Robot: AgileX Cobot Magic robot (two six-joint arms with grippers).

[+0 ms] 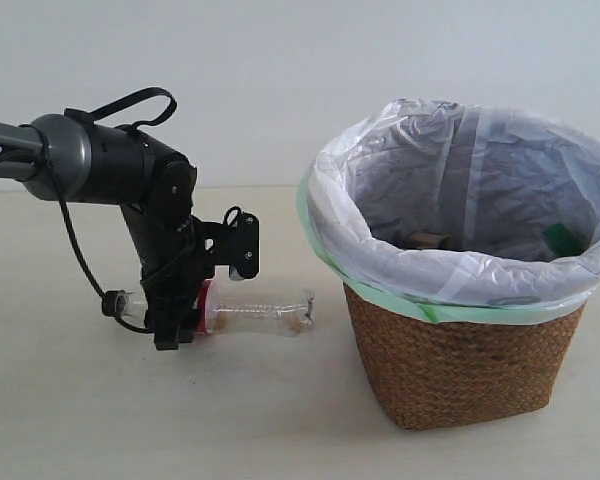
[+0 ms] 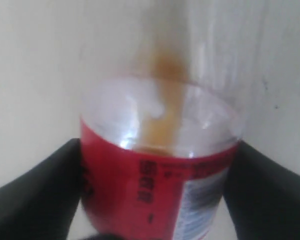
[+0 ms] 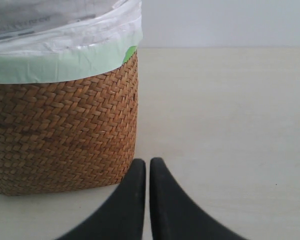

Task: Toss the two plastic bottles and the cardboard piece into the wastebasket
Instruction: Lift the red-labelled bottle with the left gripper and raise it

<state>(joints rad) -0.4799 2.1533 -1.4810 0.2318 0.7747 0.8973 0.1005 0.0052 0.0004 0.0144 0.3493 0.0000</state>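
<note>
A slim clear plastic bottle with a red label and a black cap lies on its side on the table, left of the wastebasket. My left gripper comes down over its labelled part, and in the left wrist view the left gripper has a black finger pressed against each side of the label. Inside the bag-lined wastebasket a beige piece, seemingly the cardboard, and a green bit show. My right gripper is shut and empty beside the wastebasket.
The wastebasket's white bag folds out over the rim with a green edge below it. A pale table runs all round. A white wall stands behind.
</note>
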